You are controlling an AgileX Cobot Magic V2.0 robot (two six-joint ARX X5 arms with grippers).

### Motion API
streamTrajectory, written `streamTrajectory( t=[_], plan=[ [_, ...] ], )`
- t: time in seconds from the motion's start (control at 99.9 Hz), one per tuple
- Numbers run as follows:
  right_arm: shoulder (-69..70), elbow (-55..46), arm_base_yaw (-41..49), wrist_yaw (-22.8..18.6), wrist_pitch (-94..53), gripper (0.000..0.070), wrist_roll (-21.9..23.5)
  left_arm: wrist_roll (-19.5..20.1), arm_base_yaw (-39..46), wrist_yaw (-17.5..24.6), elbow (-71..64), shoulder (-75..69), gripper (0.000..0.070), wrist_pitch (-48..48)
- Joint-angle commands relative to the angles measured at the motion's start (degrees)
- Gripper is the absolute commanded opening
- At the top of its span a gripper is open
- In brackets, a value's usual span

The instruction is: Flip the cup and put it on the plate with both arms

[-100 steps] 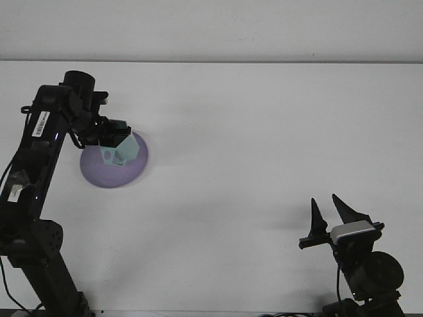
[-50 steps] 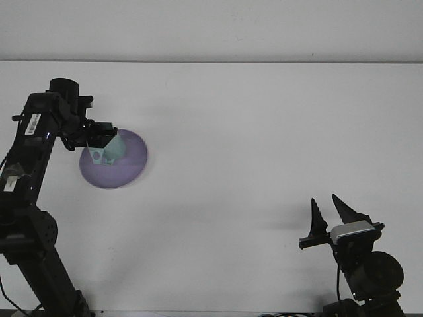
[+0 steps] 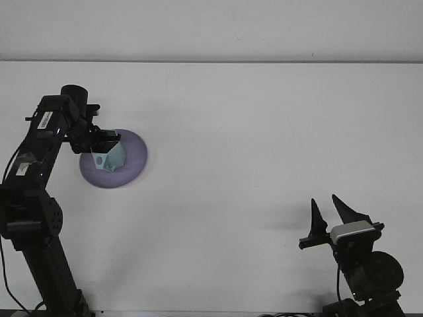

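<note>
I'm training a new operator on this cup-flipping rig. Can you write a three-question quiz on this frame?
1. True or false: the right gripper holds the cup.
2. The cup is over which thing? A) the purple plate B) bare table C) the right arm's base
3. Which gripper has its fingers open and empty?

Key: 1 false, the left gripper is at the cup. 2 A. 3 the right gripper.

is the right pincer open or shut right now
Open. The right pincer points up with a clear gap between its two dark fingers, and nothing is held between them.
</note>
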Motion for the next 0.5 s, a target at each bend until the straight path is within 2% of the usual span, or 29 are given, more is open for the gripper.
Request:
streamTrajectory(
  t=[0.0, 0.18, 0.22, 0.32, 0.37, 0.49],
  plan=[
    [0.2, 0.5, 0.1, 0.0, 0.5, 0.0337, 1.0, 0.9, 0.0, -0.2, 1.2, 1.6, 0.0016, -0.3],
    [0.2, 0.5, 0.1, 0.0, 0.6, 0.0337, 1.0, 1.0, 0.0, -0.2, 1.2, 1.6, 0.0028, -1.0],
    [0.2, 0.5, 0.1, 0.0, 0.6, 0.0337, 1.0, 1.0, 0.0, -0.2, 1.2, 1.6, 0.0077, -1.0],
    [0.2, 0.5, 0.1, 0.0, 0.6, 0.0337, 1.0, 0.9, 0.0, -0.2, 1.2, 1.6, 0.0270, -0.9],
    [0.2, 0.5, 0.1, 0.0, 0.6, 0.0337, 1.0, 0.9, 0.0, -0.2, 1.2, 1.6, 0.0306, -0.6],
    [0.2, 0.5, 0.1, 0.0, 0.6, 0.0337, 1.0, 0.7, 0.1, -0.2, 1.7, 1.1, 0.0309, -0.5]
  ],
)
